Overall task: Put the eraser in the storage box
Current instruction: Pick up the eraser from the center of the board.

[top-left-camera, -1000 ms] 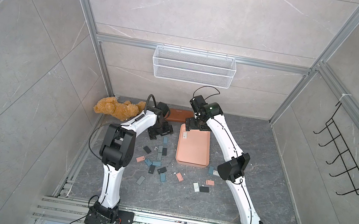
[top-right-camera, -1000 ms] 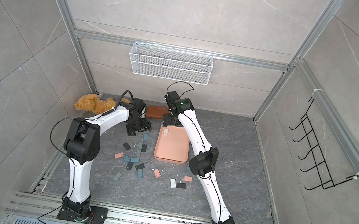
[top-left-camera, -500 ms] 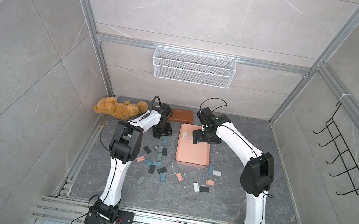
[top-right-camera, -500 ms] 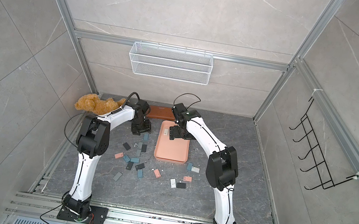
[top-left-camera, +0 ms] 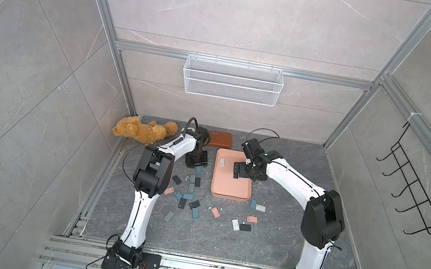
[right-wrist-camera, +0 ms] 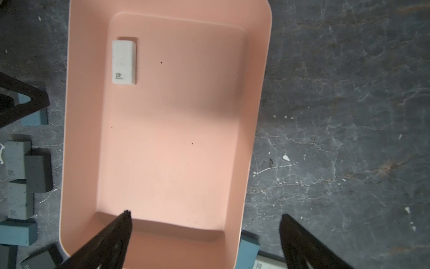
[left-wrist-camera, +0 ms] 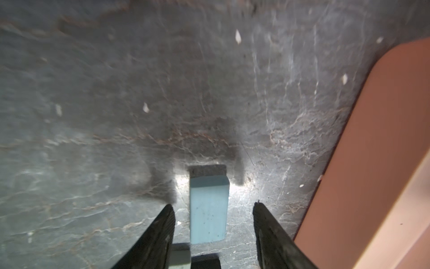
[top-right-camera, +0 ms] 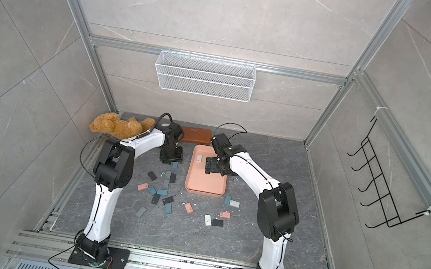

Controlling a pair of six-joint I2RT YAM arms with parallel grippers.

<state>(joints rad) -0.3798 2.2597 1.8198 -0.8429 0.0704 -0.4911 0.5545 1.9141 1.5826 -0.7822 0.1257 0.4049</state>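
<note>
A light blue eraser lies flat on the dark stone floor between the fingers of my left gripper. The jaws are open, with a gap on each side of the eraser. In both top views the left gripper points down just left of the salmon-pink storage box and partly hides that eraser. My right gripper hangs wide open and empty over the storage box. A white eraser lies inside the box near its far left corner.
Several grey, blue, pink and black erasers are scattered on the floor left of and in front of the box. A teddy bear and a brown case lie at the back. A wire basket hangs on the rear wall.
The left gripper's jaws have narrowed around the blue eraser. The right arm has drawn back from the far end of the box to over its middle, jaws still wide.
</note>
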